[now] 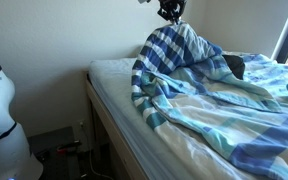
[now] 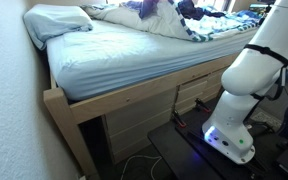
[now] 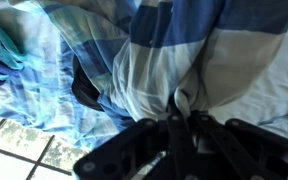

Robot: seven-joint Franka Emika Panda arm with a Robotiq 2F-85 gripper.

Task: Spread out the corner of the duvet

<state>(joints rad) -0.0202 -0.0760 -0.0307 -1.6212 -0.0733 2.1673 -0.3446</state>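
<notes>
The duvet [image 1: 234, 105], light blue with teal, dark blue and white stripes, lies rumpled over the bed. Its corner [image 1: 169, 50] is lifted into a hanging peak well above the mattress. My gripper [image 1: 170, 12] is at the top of that peak, shut on the corner of the duvet. In the wrist view the fabric [image 3: 184, 60] hangs down from between my closed fingers [image 3: 181, 112]. In an exterior view the gripper [image 2: 187, 8] and the lifted corner [image 2: 164, 15] are at the far side of the bed.
The light blue mattress sheet [image 2: 124, 55] covers the bed's near part, with a light blue pillow [image 2: 56, 20] at its head. The wooden bed frame [image 2: 134, 95] has drawers below. The robot base [image 2: 244, 90] stands beside the bed. A wall is behind the bed [image 1: 74, 30].
</notes>
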